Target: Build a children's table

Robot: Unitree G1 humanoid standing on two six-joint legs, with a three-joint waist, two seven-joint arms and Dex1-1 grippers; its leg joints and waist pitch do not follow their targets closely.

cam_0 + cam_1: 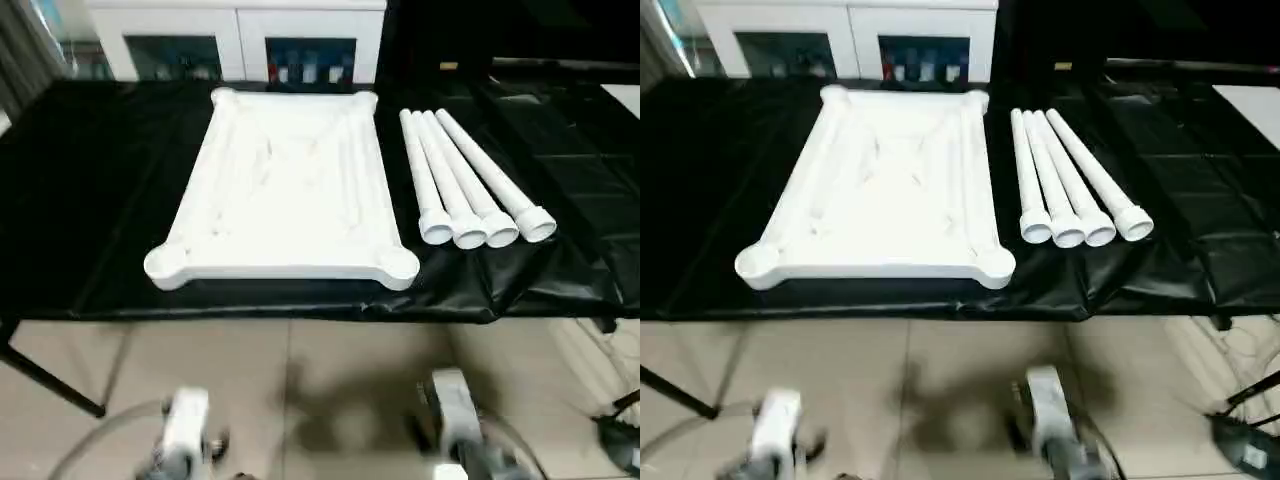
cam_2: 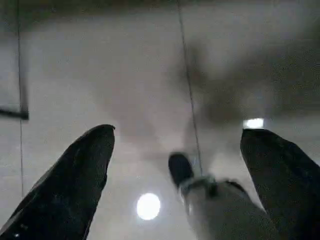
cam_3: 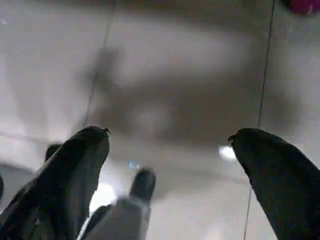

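Black sheet (image 1: 100, 180), ribbed tabletop (image 1: 285, 190), tapered legs (image 1: 465, 185)

Table top (image 1: 880, 190): white plastic, lying with its ribbed underside up on a table covered in black sheeting (image 1: 720, 160); rounded sockets at its four corners.
Legs (image 1: 1065, 180): four white tapered round legs lying side by side, just to the right of the top, wide ends toward the near edge.
Behind: a white glass-door cabinet (image 1: 845, 35).
Below: tiled floor (image 1: 920, 390); two silver forearms (image 1: 1050, 425) at the lower edge, blurred.
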